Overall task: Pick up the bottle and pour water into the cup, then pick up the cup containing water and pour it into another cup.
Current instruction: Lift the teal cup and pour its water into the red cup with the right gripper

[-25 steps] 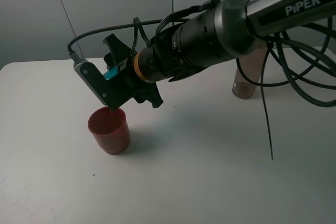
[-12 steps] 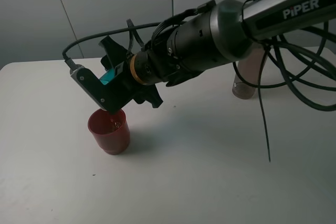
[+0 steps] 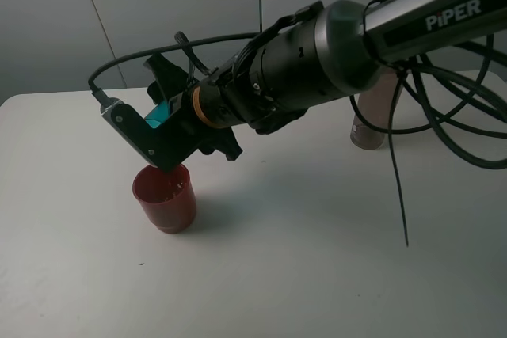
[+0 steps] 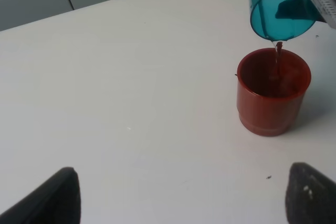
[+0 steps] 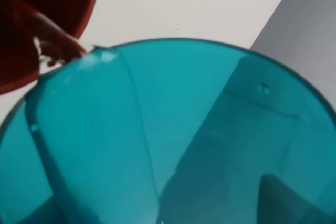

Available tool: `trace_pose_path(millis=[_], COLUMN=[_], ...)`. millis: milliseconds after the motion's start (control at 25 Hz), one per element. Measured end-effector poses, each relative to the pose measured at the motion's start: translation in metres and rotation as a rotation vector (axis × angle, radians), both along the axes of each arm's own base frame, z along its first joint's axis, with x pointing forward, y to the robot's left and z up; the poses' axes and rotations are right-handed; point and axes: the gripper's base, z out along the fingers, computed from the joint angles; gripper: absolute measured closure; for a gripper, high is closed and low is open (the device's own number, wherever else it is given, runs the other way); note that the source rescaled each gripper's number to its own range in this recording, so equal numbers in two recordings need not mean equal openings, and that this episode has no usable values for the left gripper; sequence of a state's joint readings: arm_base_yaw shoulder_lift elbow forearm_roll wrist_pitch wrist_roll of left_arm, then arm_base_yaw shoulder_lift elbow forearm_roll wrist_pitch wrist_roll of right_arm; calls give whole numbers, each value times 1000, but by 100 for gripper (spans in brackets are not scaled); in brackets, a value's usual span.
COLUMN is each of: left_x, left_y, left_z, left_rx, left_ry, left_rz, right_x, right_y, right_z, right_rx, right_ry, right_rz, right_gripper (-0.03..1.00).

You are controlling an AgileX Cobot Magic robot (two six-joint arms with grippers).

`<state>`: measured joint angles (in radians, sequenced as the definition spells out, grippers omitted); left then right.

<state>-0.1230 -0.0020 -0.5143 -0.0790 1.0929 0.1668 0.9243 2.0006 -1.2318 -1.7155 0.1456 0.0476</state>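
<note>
My right gripper (image 3: 149, 123) reaches across to the left and is shut on the teal-blue cup (image 3: 162, 111), tipped mouth-down over the red cup (image 3: 165, 197). In the left wrist view a thin stream of water (image 4: 278, 56) runs from the teal cup (image 4: 281, 6) into the red cup (image 4: 273, 95), which stands upright on the table. The teal cup (image 5: 173, 140) fills the right wrist view, with the red cup's rim (image 5: 37, 14) beyond its lip. The grey-brown bottle (image 3: 371, 120) stands at the back right, partly hidden by the arm. My left gripper (image 4: 186, 198) is open and empty, well short of the red cup.
Black cables (image 3: 412, 116) hang from the right arm around the bottle. The white table (image 3: 317, 259) ends at a grey wall (image 3: 158, 13) behind. A small dark speck (image 3: 142, 263) lies in front of the red cup.
The right gripper has shifted slightly left and turned the teal cup a little further over the red cup. The red cup and the bottle have stayed put.
</note>
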Motion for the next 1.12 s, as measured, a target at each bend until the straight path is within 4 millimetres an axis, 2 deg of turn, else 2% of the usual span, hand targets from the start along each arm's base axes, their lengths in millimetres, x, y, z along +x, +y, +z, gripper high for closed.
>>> trace_pose_path(millis=[520,1120], left_x=[0,0], left_y=[0,0], left_z=[0,0], left_rx=[0,0], left_ry=[0,0], left_rz=[0,0], right_x=[-10,-11], right_y=[8,9], right_z=[1,2], right_rx=[16,-38], right_ry=[-7,-75], right_rz=[-16,2], right_gripper=[89,89])
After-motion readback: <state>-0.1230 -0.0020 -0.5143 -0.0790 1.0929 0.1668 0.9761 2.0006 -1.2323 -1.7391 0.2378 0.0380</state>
